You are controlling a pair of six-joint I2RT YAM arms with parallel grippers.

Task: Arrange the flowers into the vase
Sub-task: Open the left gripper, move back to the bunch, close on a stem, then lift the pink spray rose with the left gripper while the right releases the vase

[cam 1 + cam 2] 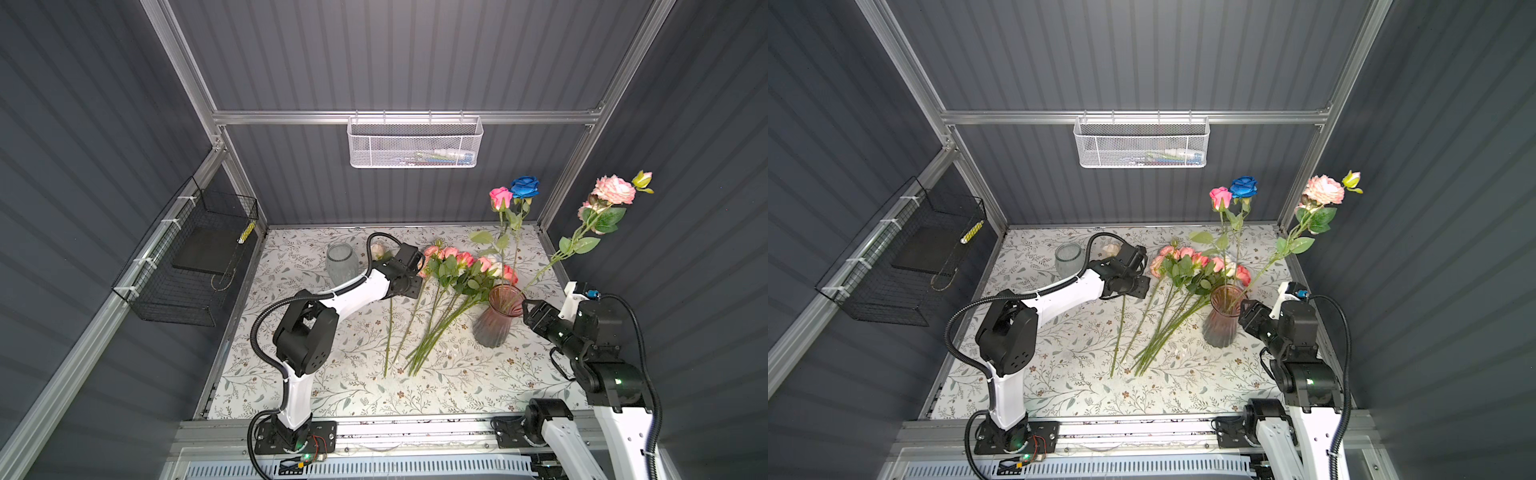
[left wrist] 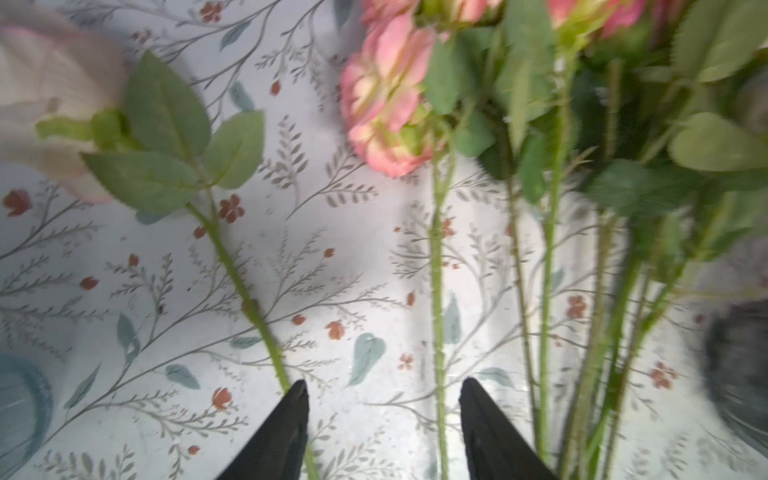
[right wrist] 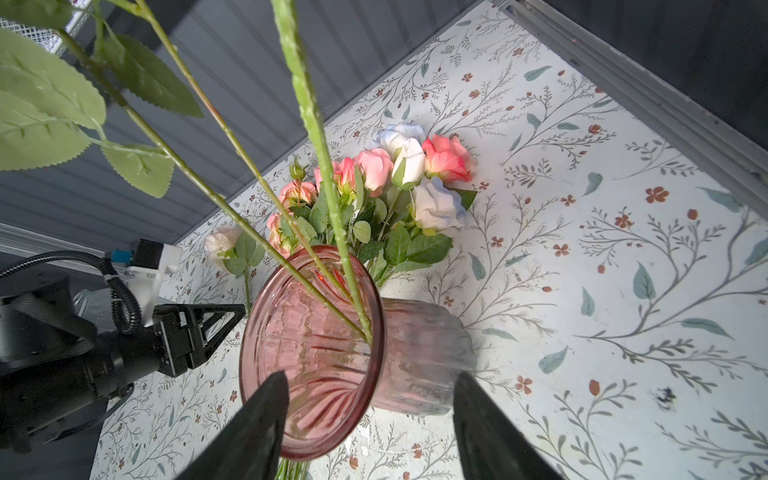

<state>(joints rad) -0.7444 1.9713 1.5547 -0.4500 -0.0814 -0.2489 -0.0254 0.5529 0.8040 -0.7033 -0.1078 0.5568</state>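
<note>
A table covered in a leaf-and-blossom print fills the floor of a grey-walled booth. Most of the flowers lie flat on it in a loose bunch at the centre, with pink, peach and white heads toward the back wall and green stems fanning toward the front. Just right of the bunch a ribbed pink vase stands upright. It holds three stems: a large pale pink bloom leaning right, a blue rose and a pink rose. A clear vase stands at the back left, and one white rose lies near it, apart from the bunch. The left gripper hovers low over the lying stems with its jaws apart. One stem runs between them unclamped (whether the tips touch the table is unclear). The right gripper sits just beside the pink vase's rim — jaws wide, gripping nothing.
</note>
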